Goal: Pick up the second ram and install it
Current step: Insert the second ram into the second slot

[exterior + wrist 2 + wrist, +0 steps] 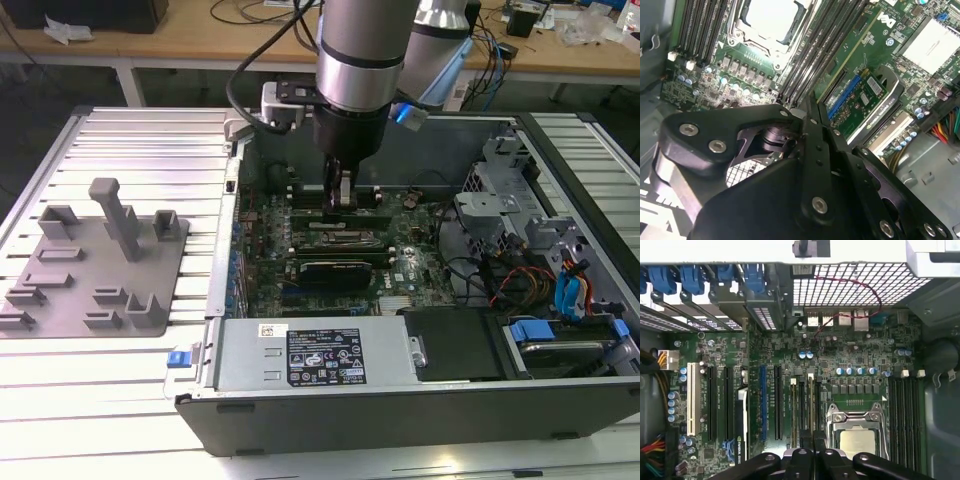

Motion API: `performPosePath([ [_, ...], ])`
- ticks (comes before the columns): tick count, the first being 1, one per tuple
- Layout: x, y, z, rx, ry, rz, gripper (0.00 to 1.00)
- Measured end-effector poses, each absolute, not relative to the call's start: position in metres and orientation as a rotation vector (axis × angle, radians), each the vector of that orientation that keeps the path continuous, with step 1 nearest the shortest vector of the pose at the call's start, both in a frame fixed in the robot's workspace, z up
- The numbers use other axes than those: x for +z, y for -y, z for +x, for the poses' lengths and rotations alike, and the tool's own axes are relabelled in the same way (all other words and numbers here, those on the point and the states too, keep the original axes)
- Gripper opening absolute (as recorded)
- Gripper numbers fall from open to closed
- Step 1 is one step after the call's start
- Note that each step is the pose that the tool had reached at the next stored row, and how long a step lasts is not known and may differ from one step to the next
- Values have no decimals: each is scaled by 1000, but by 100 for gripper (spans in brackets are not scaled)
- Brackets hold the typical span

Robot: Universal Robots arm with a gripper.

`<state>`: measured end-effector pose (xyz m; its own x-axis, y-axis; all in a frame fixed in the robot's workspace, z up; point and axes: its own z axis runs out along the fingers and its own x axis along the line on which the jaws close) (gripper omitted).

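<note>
Under the hand (812, 449), the second ram (812, 407) stands thin, edge-on.

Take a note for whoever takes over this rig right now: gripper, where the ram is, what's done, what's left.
Gripper: fingers shut on the second ram, low inside the open case.
Second ram: upright at a slot beside the CPU socket; grey holder tray outside the case, on the exterior view's left.
Done: ram picked up, brought to the slot.
Left: full seating not confirmed; not yet released.

Bright overhead light washes the ribbed surface (90, 400) white in the exterior view; the computer case (400, 420) interior lies shadowed.
</note>
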<state>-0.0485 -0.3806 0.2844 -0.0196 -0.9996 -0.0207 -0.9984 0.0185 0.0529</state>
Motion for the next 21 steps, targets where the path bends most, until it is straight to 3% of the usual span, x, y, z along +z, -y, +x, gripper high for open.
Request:
performPosePath([
  [21, 261, 381, -48, -81, 2226, 2184, 9],
])
